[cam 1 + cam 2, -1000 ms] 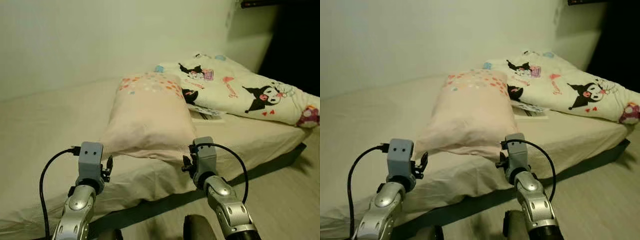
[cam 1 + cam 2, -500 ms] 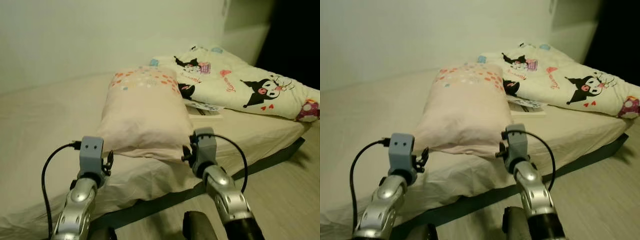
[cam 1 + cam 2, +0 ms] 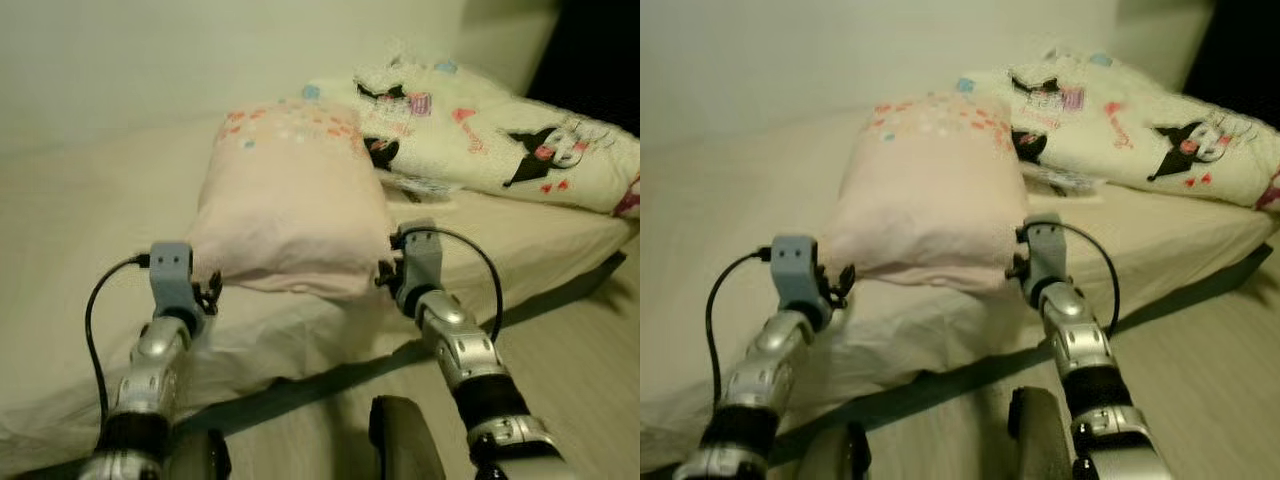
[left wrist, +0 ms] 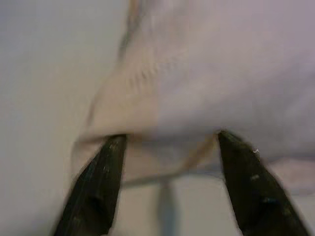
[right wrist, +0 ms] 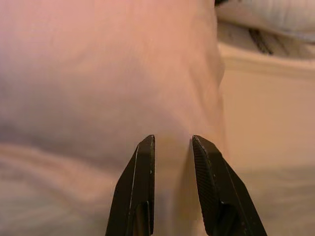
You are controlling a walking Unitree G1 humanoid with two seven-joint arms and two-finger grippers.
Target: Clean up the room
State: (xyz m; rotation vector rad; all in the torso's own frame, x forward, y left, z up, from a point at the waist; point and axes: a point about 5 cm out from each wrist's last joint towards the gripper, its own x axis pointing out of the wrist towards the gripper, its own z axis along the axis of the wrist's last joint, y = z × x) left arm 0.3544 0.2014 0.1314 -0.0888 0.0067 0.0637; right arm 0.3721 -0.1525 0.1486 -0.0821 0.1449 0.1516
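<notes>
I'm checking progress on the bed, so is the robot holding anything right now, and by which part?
Each gripper meets a near corner of the pink pillow: the left gripper is open around its corner, and the right gripper is narrowed on its corner; a firm grip cannot be told.

Both arms reach forward, left gripper (image 4: 167, 147) spread wide, right gripper (image 5: 172, 147) narrowly parted.

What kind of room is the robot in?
Most likely a bedroom. There is a bed with a cream sheet, a plump pale pink pillow with coloured dots lying on it, and a white cartoon-print quilt bunched up behind the pillow.
</notes>
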